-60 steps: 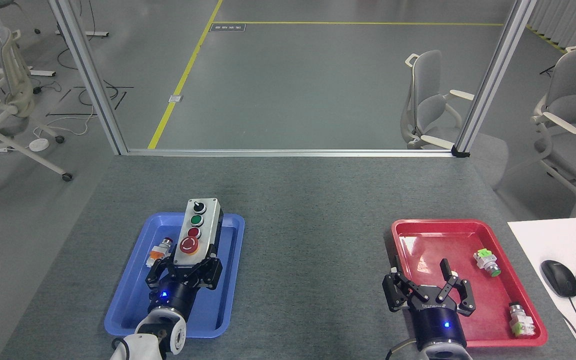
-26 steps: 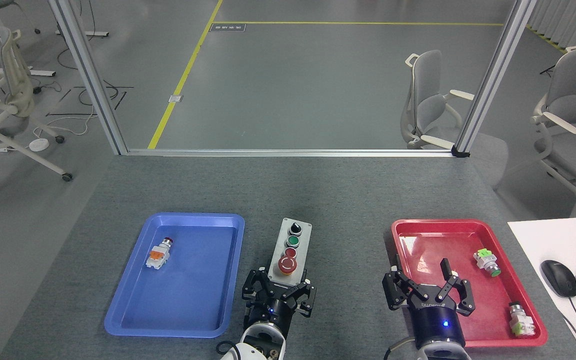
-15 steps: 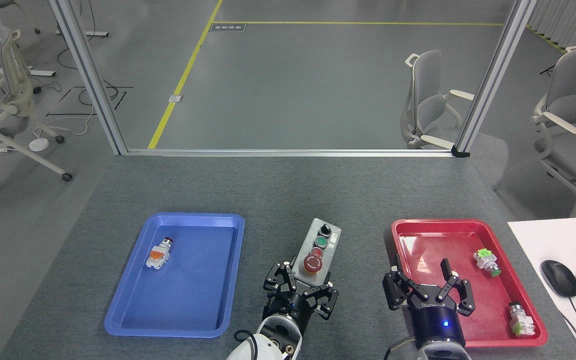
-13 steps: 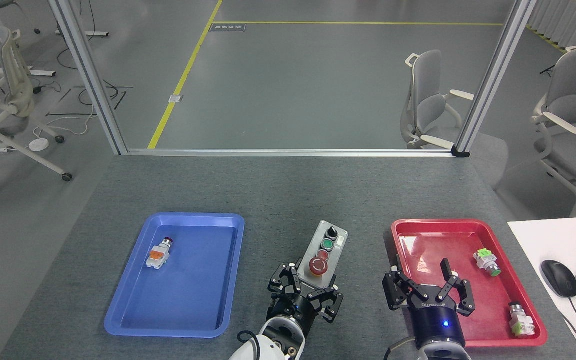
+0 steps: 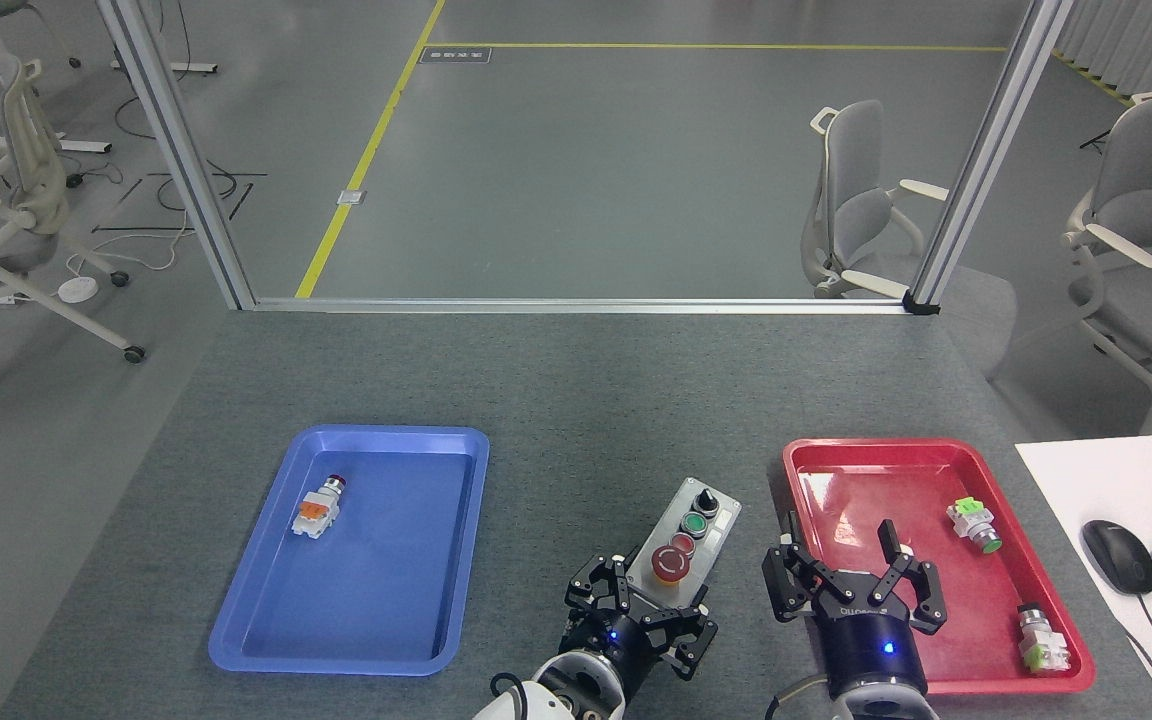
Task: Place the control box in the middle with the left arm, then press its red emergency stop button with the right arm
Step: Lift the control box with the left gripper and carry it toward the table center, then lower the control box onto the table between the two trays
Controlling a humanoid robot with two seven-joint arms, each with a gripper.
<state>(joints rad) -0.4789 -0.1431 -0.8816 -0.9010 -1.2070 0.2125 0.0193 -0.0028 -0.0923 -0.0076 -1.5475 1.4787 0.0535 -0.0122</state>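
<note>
Now left gripper (image 5: pixel 648 610) clamping the control box (image 5: pixel 686 542) just left of the red tray (image 5: pixel 936 450), right gripper (image 5: pixel 854 585) hovering spread wide over that tray's near-left corner.

My two grippers, left (image 5: pixel 648 612) and right (image 5: pixel 853 580): black linked fingers, black round wrists with blue lights, white arm shells, black cables.

Table (image 5: pixel 576 400) matt, speckled felt; blue tray (image 5: pixel 266 610) and red tray (image 5: pixel 936 455) glossy plastic; box (image 5: pixel 688 542) smooth grey
</note>
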